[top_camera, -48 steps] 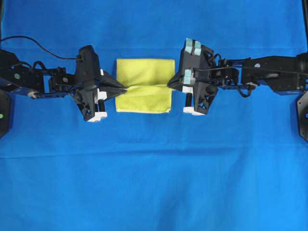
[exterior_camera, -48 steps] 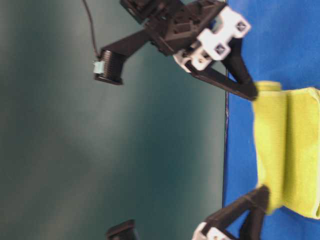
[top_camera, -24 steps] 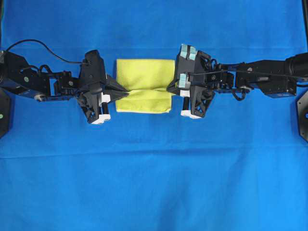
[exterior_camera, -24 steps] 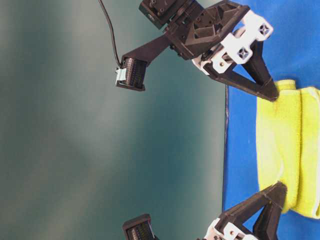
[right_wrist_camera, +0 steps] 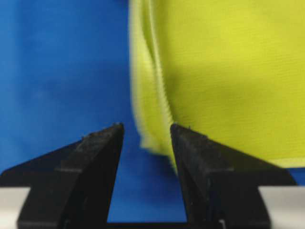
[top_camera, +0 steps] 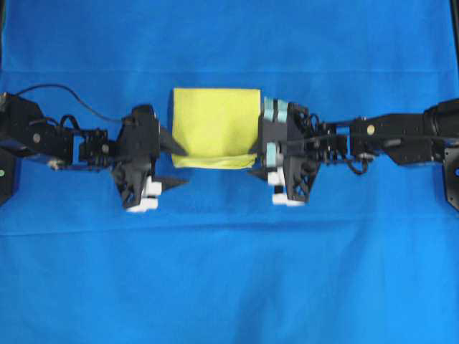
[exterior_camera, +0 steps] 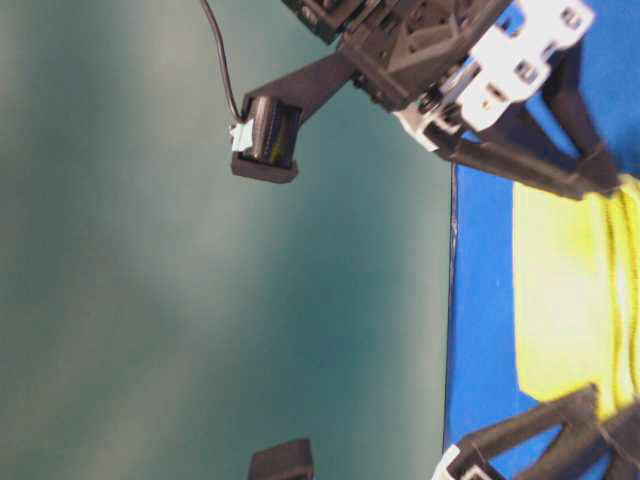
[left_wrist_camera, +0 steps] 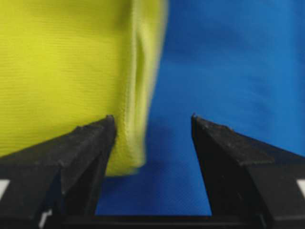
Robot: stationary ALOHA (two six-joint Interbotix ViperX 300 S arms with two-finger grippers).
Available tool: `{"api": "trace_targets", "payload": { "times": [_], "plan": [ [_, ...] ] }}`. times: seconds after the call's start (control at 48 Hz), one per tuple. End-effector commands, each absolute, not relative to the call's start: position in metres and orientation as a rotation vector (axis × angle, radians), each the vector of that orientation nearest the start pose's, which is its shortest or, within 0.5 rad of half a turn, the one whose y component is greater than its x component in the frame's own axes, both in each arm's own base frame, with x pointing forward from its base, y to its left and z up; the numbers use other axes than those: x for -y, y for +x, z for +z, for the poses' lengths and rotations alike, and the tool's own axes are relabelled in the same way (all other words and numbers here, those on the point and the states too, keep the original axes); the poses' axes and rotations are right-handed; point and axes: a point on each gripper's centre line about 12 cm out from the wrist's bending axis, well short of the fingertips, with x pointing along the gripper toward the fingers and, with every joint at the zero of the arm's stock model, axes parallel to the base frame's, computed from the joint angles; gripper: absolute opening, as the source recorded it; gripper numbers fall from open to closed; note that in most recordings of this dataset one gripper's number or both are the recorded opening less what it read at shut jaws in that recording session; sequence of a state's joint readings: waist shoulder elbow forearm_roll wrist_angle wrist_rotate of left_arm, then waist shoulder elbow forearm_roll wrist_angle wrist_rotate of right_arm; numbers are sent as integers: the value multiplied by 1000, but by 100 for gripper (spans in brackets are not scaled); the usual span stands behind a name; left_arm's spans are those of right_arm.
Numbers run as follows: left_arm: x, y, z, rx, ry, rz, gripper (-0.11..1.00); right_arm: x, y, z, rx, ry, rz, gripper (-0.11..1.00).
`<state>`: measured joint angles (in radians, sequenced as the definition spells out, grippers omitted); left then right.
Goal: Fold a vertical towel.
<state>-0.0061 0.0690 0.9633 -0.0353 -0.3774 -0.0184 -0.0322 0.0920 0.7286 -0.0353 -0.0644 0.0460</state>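
**Both grippers spread at the towel's lower corners**

Overhead view: the towel [top_camera: 215, 127] sits upper centre of the frame on the blue cloth [top_camera: 229, 272], looking folded, with a doubled edge along its bottom side. It reads close to square now, slightly wider than tall, so its long axis runs left-right between the two arms.

Left gripper [top_camera: 174, 165] sits at the towel's lower left corner, jaws apart. Its wrist camera shows the fingers [left_wrist_camera: 81, 143] spread wide with the towel's layered edge just inside the left-hand finger, blue cloth filling most of the gap. Nothing is pinched.

Right gripper [top_camera: 257, 163] mirrors it at the lower right corner. Its wrist view has the jaws parted too, the towel's corner hanging in front of the right-hand finger, and no grip on it.

The towel lies up-frame from both sets of fingers, each arm equally near its own corner. My read: any next fold would need both to re-pinch those corners; otherwise they can simply back outward.
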Motion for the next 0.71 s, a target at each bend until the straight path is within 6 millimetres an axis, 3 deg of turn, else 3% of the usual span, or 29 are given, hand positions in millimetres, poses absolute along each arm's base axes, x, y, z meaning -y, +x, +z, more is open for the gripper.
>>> {"api": "trace_targets", "payload": {
  "times": [0.0, 0.125, 0.354, 0.688],
  "plan": [
    [6, 328, 107, -628, -37, 6, 60, 5, 382, 144, -696, 32, -21, 52],
    [7, 324, 123, -625, -36, 0, 60, 5, 378, 165, -661, 53, -28, 52],
    [5, 311, 181, -543, -17, -6, 60, 5, 364, 222, -521, 47, -25, 52],
    [-6, 265, 262, -289, 17, 23, 60, 6, 326, 299, -346, 21, -24, 51]
  ]
}}
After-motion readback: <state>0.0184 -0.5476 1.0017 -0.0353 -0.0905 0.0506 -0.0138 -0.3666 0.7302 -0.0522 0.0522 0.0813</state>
